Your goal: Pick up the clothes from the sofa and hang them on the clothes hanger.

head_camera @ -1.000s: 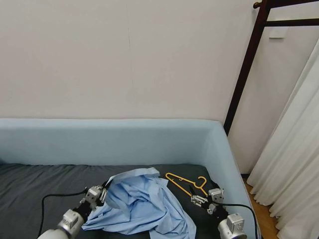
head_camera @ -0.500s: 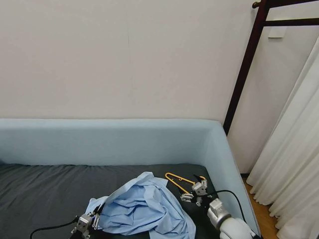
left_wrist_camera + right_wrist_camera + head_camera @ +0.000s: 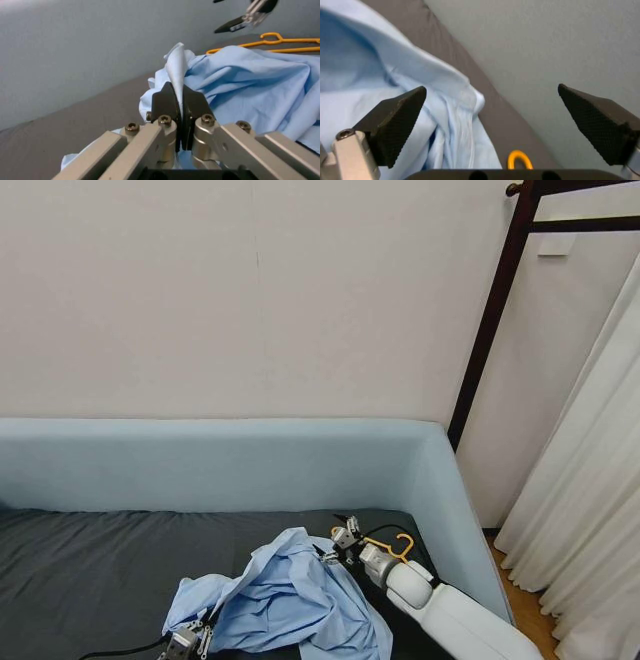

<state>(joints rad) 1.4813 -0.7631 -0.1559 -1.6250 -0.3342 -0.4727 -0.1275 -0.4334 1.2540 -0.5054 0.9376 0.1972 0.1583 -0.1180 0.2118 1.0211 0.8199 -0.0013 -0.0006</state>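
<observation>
A crumpled light blue shirt point(image 3: 285, 600) lies on the sofa's dark grey seat point(image 3: 90, 565). An orange hanger point(image 3: 396, 547) lies flat just right of it. My left gripper point(image 3: 190, 642) sits at the shirt's near left corner; in the left wrist view it point(image 3: 179, 108) is shut on a raised fold of the shirt point(image 3: 250, 82). My right gripper point(image 3: 340, 541) hovers at the shirt's far right edge, over the hanger's left end. In the right wrist view it point(image 3: 491, 89) is wide open above the shirt point(image 3: 380, 86) with the hanger's left end below.
The sofa's pale blue backrest point(image 3: 220, 465) and right armrest point(image 3: 450, 510) border the seat. A dark wooden clothes rack point(image 3: 490, 320) stands beyond the armrest, with a white curtain point(image 3: 590, 510) at the far right. The seat left of the shirt is bare.
My left gripper has drawn back toward the seat's near edge, pulling the shirt's corner along. My right gripper has travelled forward and left over the hanger to the shirt's far edge.
</observation>
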